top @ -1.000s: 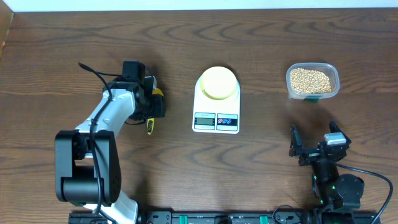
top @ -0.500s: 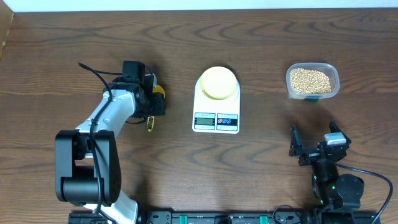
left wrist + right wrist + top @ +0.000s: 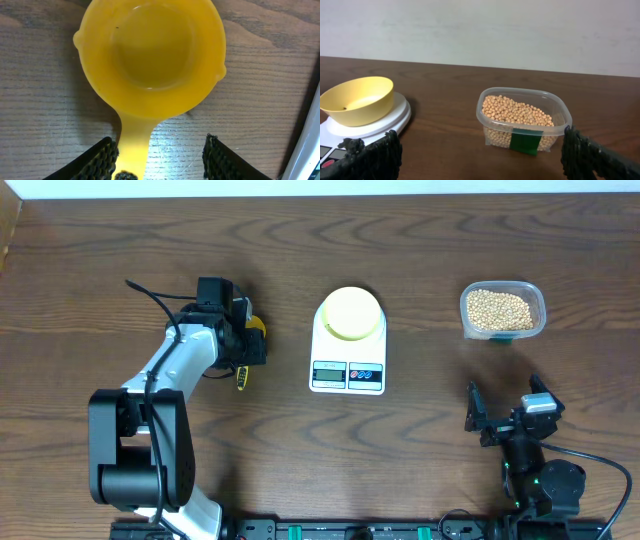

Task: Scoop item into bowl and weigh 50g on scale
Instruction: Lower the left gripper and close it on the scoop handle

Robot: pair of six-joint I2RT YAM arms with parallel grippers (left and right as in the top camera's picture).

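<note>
While my left gripper (image 3: 160,155) straddles the handle of the yellow scoop (image 3: 150,55), left of the scale (image 3: 348,375), jaws apart, nothing is scooped yet. Bowl (image 3: 351,312) on scale, empty. Soybeans (image 3: 497,308) all in clear container (image 3: 535,292), right of scale. Right gripper (image 3: 503,408) gapes, idle.

Bare tabletop (image 3: 430,380) separated the scale (image 3: 348,350), topped by the bowl (image 3: 351,313), from the clear container (image 3: 502,310), leaving a lane between them. A narrower strip lay between the scale and the scoop (image 3: 150,55), whose handle sat between the left gripper's (image 3: 159,145) parted fingers. Nothing stood between the wide-spread right gripper (image 3: 505,420) and the container.
</note>
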